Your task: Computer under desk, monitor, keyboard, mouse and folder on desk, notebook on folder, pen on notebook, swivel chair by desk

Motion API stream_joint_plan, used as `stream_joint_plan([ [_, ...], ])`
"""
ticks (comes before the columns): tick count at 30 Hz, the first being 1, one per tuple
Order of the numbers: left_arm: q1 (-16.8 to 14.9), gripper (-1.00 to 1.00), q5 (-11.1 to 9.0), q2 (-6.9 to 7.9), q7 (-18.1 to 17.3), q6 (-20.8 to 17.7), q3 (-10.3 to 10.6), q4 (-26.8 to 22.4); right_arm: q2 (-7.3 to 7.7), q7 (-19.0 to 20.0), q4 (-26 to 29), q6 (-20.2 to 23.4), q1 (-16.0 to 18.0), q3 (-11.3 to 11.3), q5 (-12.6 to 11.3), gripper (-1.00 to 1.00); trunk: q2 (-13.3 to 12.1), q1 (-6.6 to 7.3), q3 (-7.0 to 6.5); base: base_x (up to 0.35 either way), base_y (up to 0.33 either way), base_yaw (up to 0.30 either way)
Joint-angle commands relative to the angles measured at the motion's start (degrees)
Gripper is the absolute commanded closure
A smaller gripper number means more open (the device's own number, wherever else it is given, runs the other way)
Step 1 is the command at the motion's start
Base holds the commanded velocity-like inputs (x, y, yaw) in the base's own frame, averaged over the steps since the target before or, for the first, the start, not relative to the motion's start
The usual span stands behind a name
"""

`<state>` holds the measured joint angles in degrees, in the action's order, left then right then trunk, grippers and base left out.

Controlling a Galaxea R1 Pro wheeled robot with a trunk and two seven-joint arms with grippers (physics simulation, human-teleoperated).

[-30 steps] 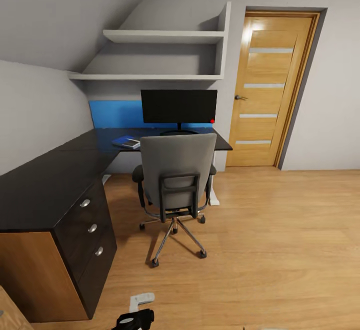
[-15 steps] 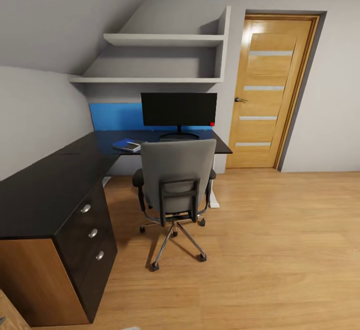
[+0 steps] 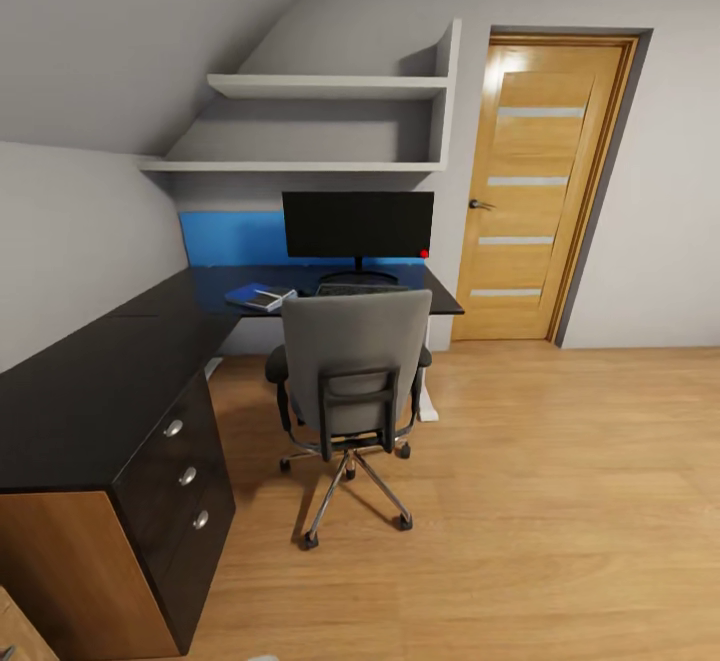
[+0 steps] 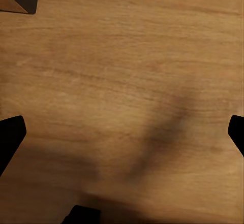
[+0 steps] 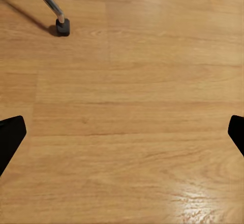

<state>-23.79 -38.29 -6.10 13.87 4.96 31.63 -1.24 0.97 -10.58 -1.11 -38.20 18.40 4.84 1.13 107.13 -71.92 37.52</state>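
Observation:
The black L-shaped desk runs along the left wall and turns under the blue back panel. On its far part stands the monitor, screen dark, with a red light at its lower corner. In front of it lies a thin grey strip, probably the keyboard. A blue book-like item, perhaps the notebook, lies to the left. The grey swivel chair faces the desk, and its backrest hides the seat. Computer, mouse, pen and folder are hidden. My left gripper and right gripper hang open over the wooden floor, holding nothing.
A three-drawer unit closes the desk's near end. Two white shelves hang above the desk, and a wooden door stands shut at the right. A chair caster sits beyond my right gripper. Bare wooden floor spreads to the right.
The head camera has moved, so desk, chair and door sit slightly lower in the picture. The dark arm part at the bottom edge a second ago has left the view.

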Motion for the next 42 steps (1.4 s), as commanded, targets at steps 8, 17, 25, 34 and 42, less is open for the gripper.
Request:
stream_joint_plan([
  [8,0.0,-1.0,-0.5,0.03,0.2,0.1,0.5,0.0,-0.01,-0.5,-0.1,-0.1,0.1,0.5,0.1,-1.0,-3.2,1.77,-1.38,0.0,0.0,0.0],
  [17,0.0,-1.0,-0.4,0.03,0.2,0.1,0.5,0.0,-0.01,-0.5,-0.1,-0.1,0.1,0.5,0.1,-1.0,-6.8,3.75,-3.0,0.0,0.0,0.0],
  [25,0.0,-1.0,-0.4,0.03,0.2,0.1,0.5,-0.1,-0.01,-0.5,-0.1,-0.1,0.1,0.5,0.1,-1.0,-10.0,5.51,-4.44,0.0,0.0,0.0],
  [34,0.0,-1.0,-0.4,0.12,0.2,0.0,0.4,-0.1,-0.01,-0.5,-0.1,-0.1,0.1,0.5,0.1,-1.0,-12.8,7.04,-5.69,0.0,0.0,0.0],
  [42,0.0,-1.0,-0.5,0.16,0.2,-0.1,0.5,0.0,-0.01,-0.5,-0.1,-0.1,0.1,0.5,0.1,-1.0,-12.8,7.04,-5.69,0.0,0.0,0.0],
])
